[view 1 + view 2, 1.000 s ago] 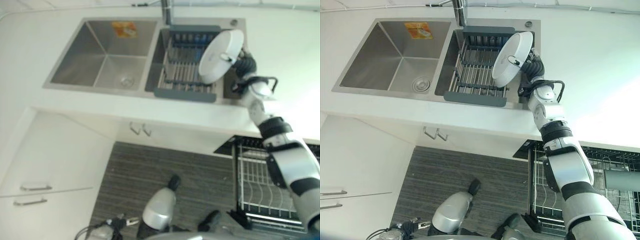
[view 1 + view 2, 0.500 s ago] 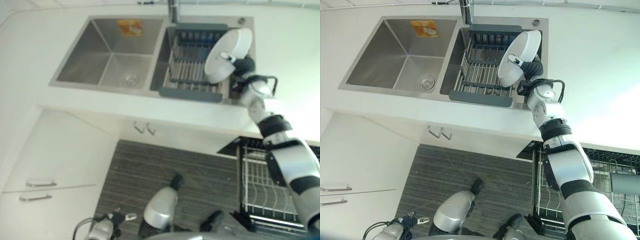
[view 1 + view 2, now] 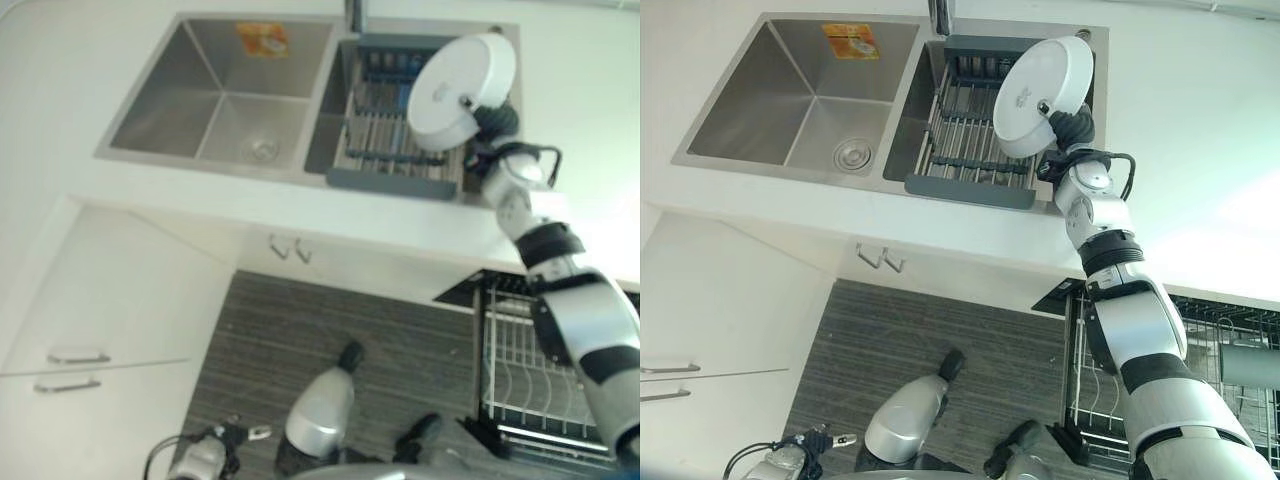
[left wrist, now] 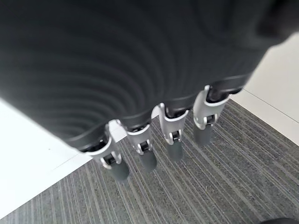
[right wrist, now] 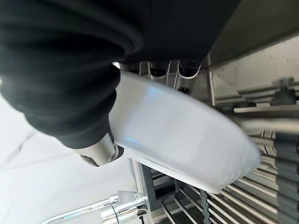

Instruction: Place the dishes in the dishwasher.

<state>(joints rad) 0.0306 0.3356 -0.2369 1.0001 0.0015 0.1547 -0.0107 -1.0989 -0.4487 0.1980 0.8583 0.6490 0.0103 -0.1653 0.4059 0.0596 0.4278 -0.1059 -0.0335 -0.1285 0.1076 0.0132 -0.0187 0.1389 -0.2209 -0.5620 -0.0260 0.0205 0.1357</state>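
Observation:
My right hand is shut on a white bowl, holding it tilted above the grey drying rack in the sink's right basin. The bowl's base faces up toward the head camera. In the right wrist view the bowl sits pinched between the thumb and the fingers behind it. The dishwasher's lower rack is pulled out at the lower right, below the counter. My left hand hangs low over the striped floor with its fingers relaxed and nothing in it.
The sink's left basin holds nothing but its drain and an orange label. A tap stands behind the rack. White counter runs to the right of the sink. White cabinet drawers are at the lower left.
My right hand has turned the bowl so its base faces up more. The head camera has shifted slightly.

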